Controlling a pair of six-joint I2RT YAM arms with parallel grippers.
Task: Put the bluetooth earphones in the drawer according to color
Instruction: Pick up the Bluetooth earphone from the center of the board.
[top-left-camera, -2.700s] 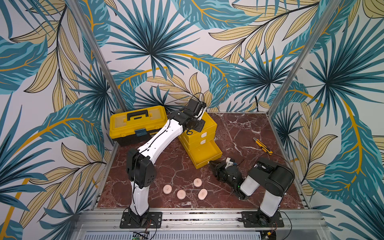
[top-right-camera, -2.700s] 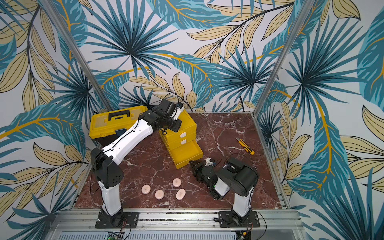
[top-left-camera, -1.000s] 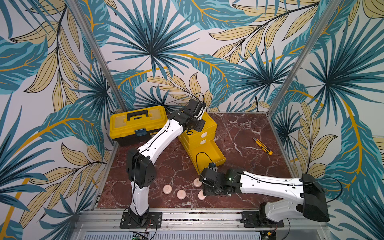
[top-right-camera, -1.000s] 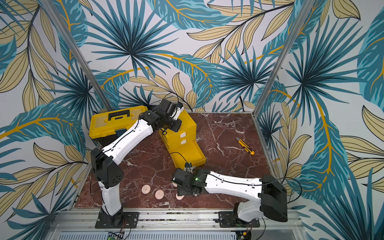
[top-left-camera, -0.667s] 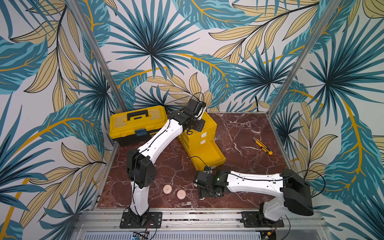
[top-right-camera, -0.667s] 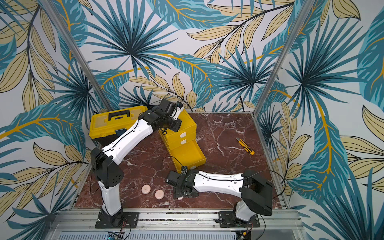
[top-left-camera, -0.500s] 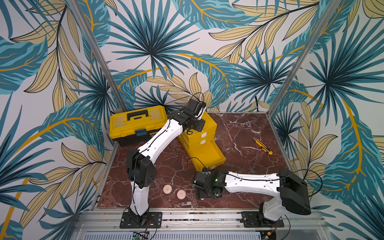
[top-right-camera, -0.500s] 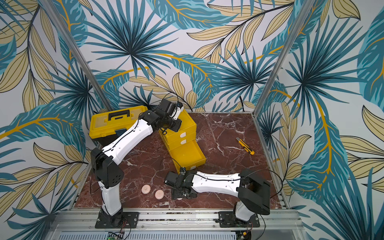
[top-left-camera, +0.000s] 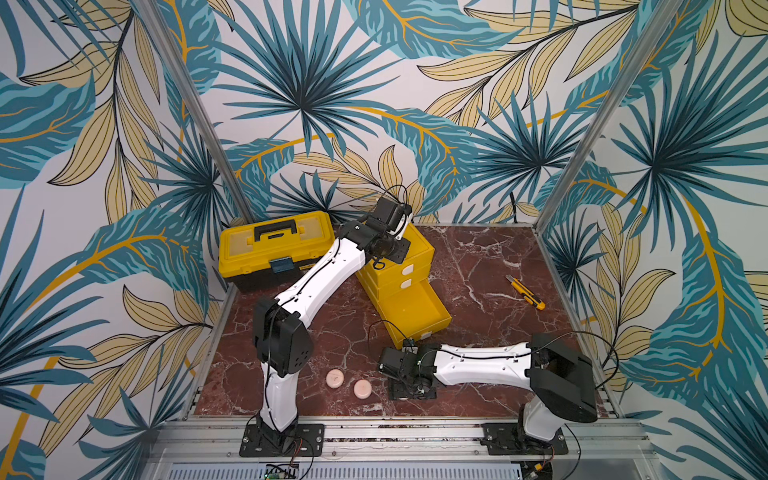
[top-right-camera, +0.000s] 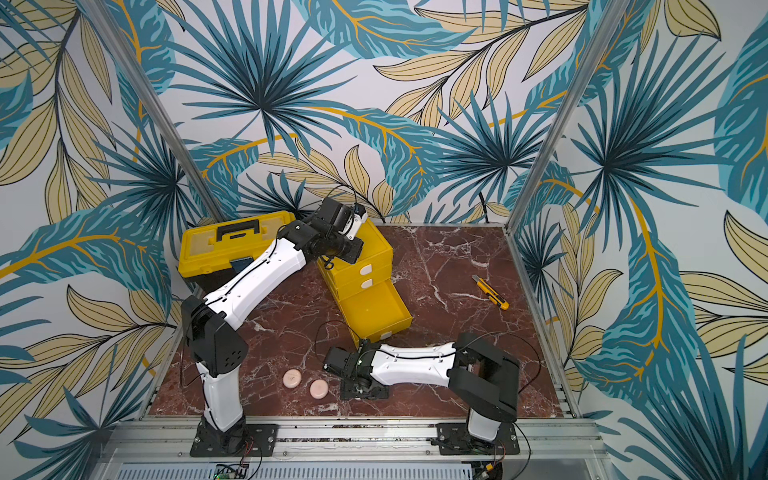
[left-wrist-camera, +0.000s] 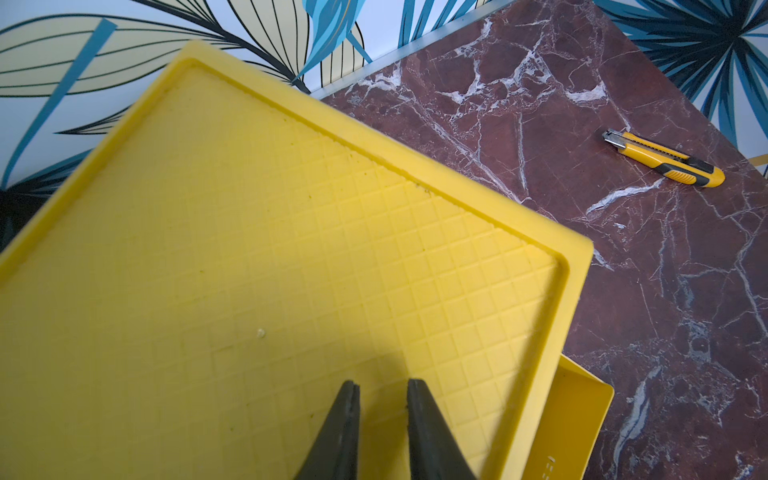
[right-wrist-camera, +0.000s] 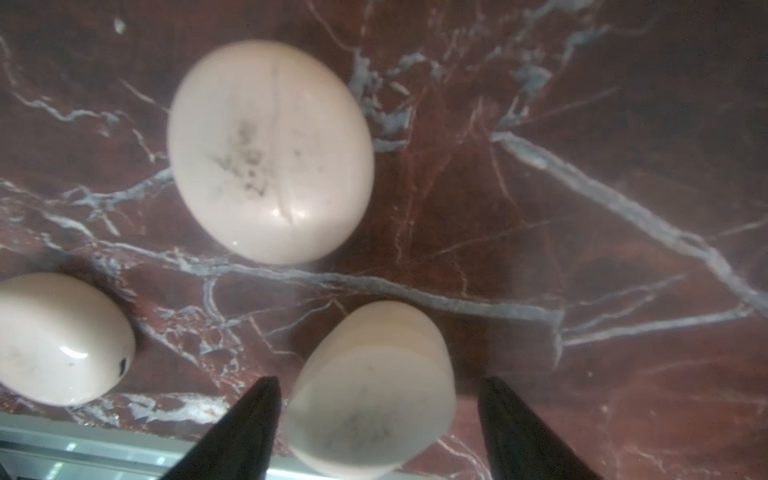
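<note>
The yellow chest (top-left-camera: 417, 249) stands at the back, its bottom drawer (top-left-camera: 415, 311) pulled out and empty. Two pink bluetooth earphones (top-left-camera: 335, 378) (top-left-camera: 363, 388) lie near the front edge in both top views. My right gripper (top-left-camera: 411, 390) hangs low just right of them. In the right wrist view it (right-wrist-camera: 379, 380) is open, its fingers astride a pink case (right-wrist-camera: 370, 415), with two more cases (right-wrist-camera: 270, 153) (right-wrist-camera: 58, 340) beyond. My left gripper (left-wrist-camera: 383, 381) rests on the chest top (left-wrist-camera: 291, 249), its jaws a narrow gap apart with nothing between them.
A yellow toolbox (top-left-camera: 274, 245) with a black handle sits left of the chest. A yellow-black utility knife (top-left-camera: 525, 293) lies at the right on the marble. The metal rail (top-left-camera: 374, 424) borders the front edge, close to the right gripper.
My right arm swung from beside the open drawer to the front left and came down over the pink cases, hiding two of them from above. The left arm stayed still.
</note>
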